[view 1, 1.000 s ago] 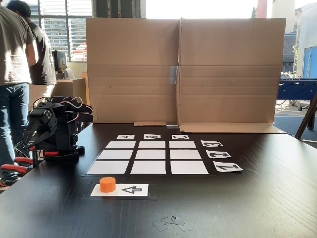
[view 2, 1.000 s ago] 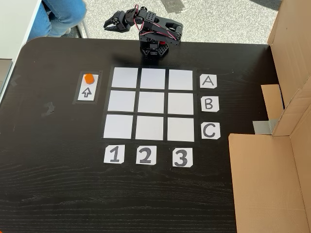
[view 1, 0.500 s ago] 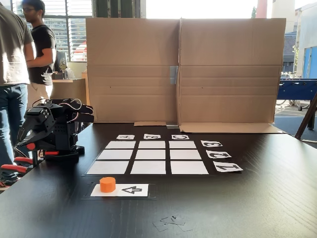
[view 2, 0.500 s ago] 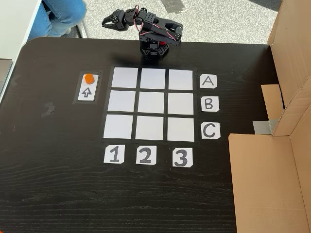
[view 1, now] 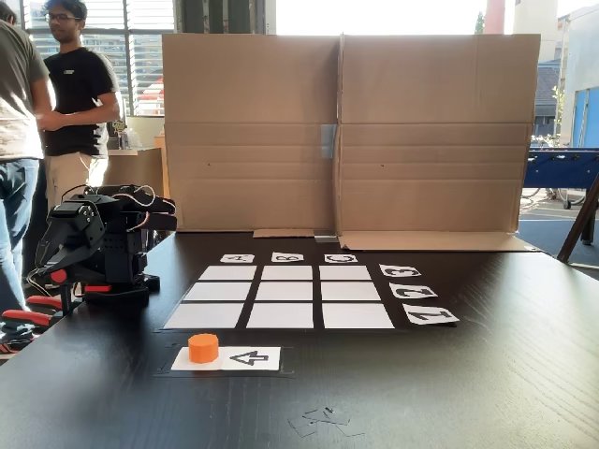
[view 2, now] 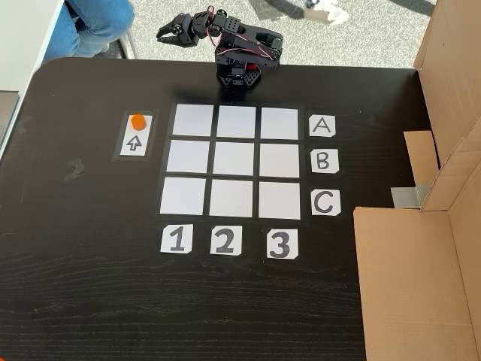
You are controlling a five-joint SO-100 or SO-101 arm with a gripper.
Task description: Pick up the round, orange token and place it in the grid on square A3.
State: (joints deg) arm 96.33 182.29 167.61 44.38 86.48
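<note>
The orange token stands on one end of a white arrow card, just outside the grid. The grid has nine white cells, all bare. Square A3 is the corner cell nearest the A label, in the column of the 3 label. The black arm stands at the table edge beside the grid. Its gripper hangs past that edge, far from the token, open with nothing in it.
A tall cardboard wall stands along one side of the table. Red clamps hold the arm's base at the edge. Small clear scraps lie near the front edge. Two people stand beyond the arm.
The gripper has swung a little further out past the table edge. The people behind the arm have shifted. Token and grid are unchanged.
</note>
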